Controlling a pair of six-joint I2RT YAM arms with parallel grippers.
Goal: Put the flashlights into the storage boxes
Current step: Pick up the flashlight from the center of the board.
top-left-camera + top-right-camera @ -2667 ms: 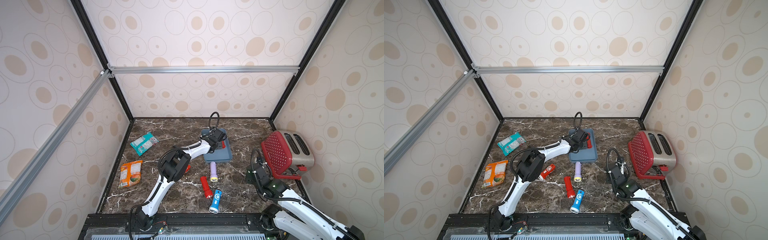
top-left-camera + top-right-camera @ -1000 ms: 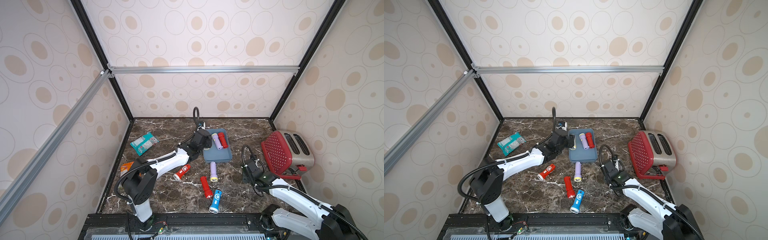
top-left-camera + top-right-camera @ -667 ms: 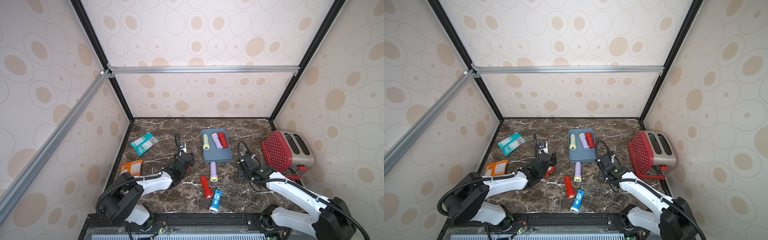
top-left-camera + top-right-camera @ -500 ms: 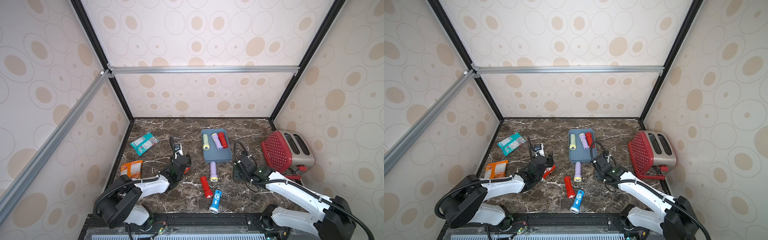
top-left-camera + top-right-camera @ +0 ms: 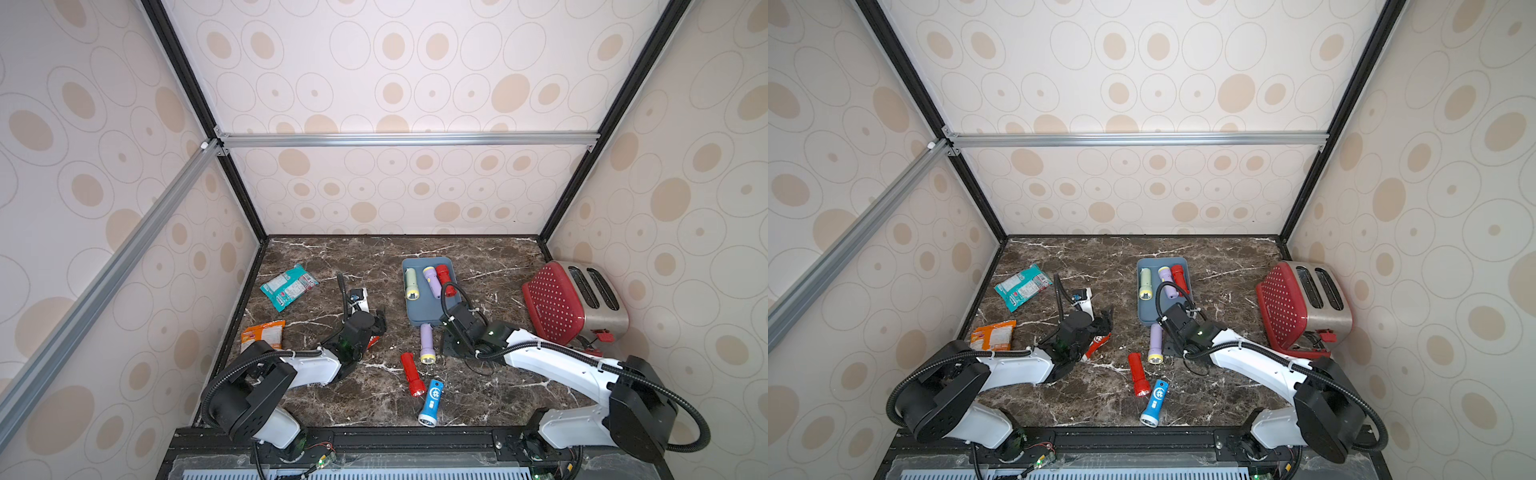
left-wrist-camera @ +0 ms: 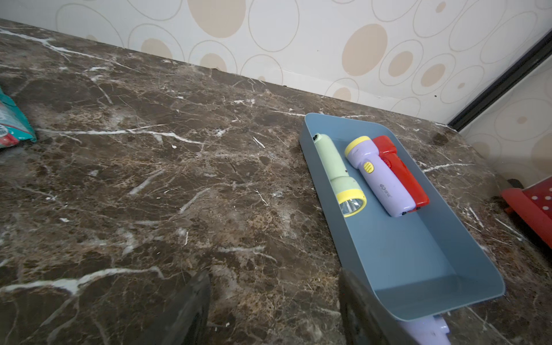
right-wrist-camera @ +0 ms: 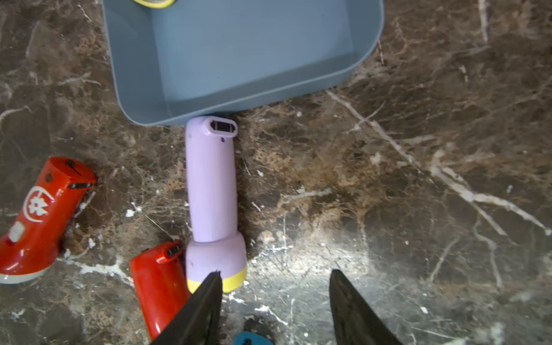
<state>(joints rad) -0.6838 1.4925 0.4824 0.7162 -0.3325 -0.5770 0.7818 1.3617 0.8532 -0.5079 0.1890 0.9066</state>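
Three flashlights already lie side by side at the far end of the storage box [image 5: 424,313]: a pale green flashlight [image 5: 411,282], a lilac flashlight [image 5: 431,280] and a red flashlight [image 5: 444,277]. Only the lilac and red ones lie against one another, and all three leave the near half of the box bare for the rest. Four more are out on the desk [image 5: 374,257]. A second lilac flashlight [image 7: 210,191] lies lengthwise with its tail touching the box's near wall, and a plain red flashlight [image 5: 410,374] lies just beside its head. A blue flashlight [image 5: 432,401] is nearer the front edge, and a logo-marked red flashlight [image 5: 1096,343] is half hidden under the left arm in both top views. The right gripper [image 7: 276,310] hangs low beside the yellow-rimmed head of the second lilac flashlight, jaws apart with nothing between them. One finger overlaps that rim in the right wrist view, though I cannot tell if it touches. This looks like an approach to the flashlight nearest the box; the gripper would need to shift sideways to straddle the body, with the plain red neighbour crowding one side. The left gripper [image 6: 274,310] is likewise open and empty over bare desk, apparently poised above the logo-marked one. The toaster [image 5: 573,303], the teal packet [image 5: 289,286] and the orange packet [image 5: 264,332] lie well apart and seem irrelevant.
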